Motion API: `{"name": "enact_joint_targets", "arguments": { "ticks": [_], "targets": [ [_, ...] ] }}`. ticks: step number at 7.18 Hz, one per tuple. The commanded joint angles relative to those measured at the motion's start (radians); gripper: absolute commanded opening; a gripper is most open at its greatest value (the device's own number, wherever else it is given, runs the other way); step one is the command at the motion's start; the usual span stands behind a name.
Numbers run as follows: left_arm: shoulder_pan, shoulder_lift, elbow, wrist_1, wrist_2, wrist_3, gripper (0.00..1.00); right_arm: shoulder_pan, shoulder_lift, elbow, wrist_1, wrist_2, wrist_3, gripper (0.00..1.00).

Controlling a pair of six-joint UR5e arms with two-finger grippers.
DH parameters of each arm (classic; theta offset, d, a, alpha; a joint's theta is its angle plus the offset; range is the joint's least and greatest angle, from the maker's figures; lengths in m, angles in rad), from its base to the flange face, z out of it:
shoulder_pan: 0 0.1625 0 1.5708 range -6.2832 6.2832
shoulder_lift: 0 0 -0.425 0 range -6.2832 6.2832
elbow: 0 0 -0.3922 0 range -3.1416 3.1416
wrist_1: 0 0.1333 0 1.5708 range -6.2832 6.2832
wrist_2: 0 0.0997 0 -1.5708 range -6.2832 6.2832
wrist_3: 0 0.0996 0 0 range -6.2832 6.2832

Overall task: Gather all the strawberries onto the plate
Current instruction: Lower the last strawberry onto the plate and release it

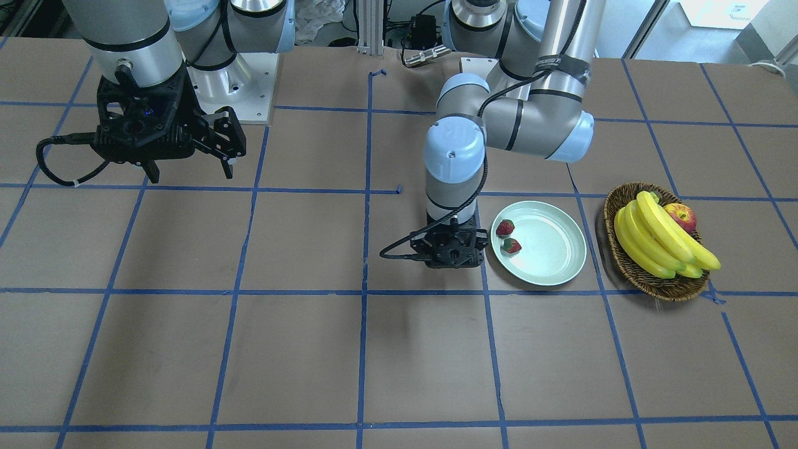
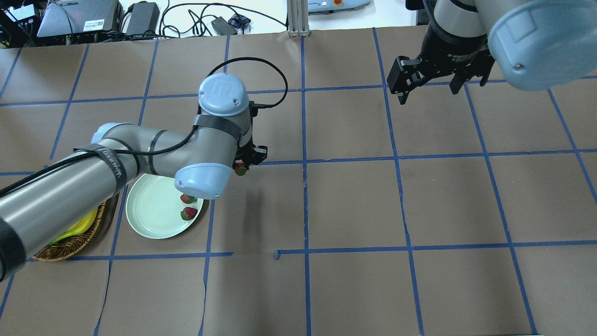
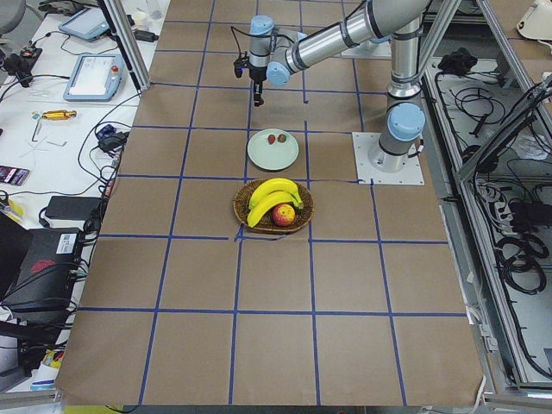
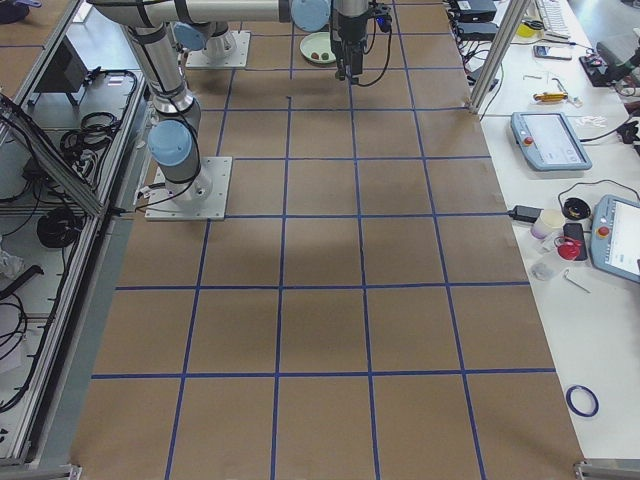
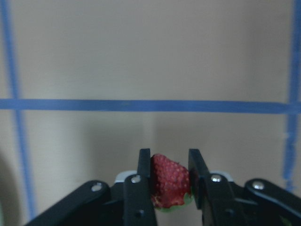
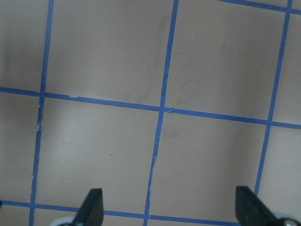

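Observation:
The pale mint-green plate [image 2: 149, 210] holds two strawberries [image 2: 188, 199] [image 2: 189, 213] near its rim; they also show in the front view [image 1: 505, 227] [image 1: 511, 246] on the plate [image 1: 548, 249]. My left gripper [image 5: 170, 181] is shut on a third strawberry [image 5: 169, 181], held above the table just beside the plate; it shows in the overhead view as a red spot [image 2: 240, 170] under the wrist. My right gripper [image 2: 426, 88] hangs open and empty far off over the table, with its fingertips [image 6: 94, 202] wide apart.
A brown wicker basket [image 1: 623, 249] with bananas [image 1: 661, 240] and a red-yellow apple [image 1: 681, 216] stands beside the plate. The table is brown paper with blue tape grid lines [image 2: 303, 163]. Cables and devices lie beyond the far edge.

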Motion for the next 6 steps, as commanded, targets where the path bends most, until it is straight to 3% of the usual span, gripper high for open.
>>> {"name": "enact_joint_targets", "arguments": {
  "ticks": [1, 3, 4, 5, 6],
  "targets": [
    [0.169, 0.074, -0.129, -0.007, 0.007, 0.306, 0.01, 0.0, 0.001, -0.001, 0.0, 0.0, 0.0, 1.0],
    [0.307, 0.098, -0.229, 0.097, 0.012, 0.457, 0.04, 0.001, 0.001, -0.001, 0.001, 0.0, 0.0, 1.0],
    [0.313, 0.098, -0.243, 0.103, 0.012, 0.467, 0.34, 0.001, 0.001, -0.001, 0.001, 0.0, 0.0, 1.0],
    [0.296, 0.109, -0.231, 0.112, -0.005, 0.464, 0.99, 0.001, 0.001, -0.001, 0.007, 0.0, 0.0, 1.0],
    [0.232, 0.143, -0.225, 0.114, -0.028, 0.444, 1.0, 0.001, 0.001, -0.001, 0.007, 0.0, 0.0, 1.0]
  ]
}}
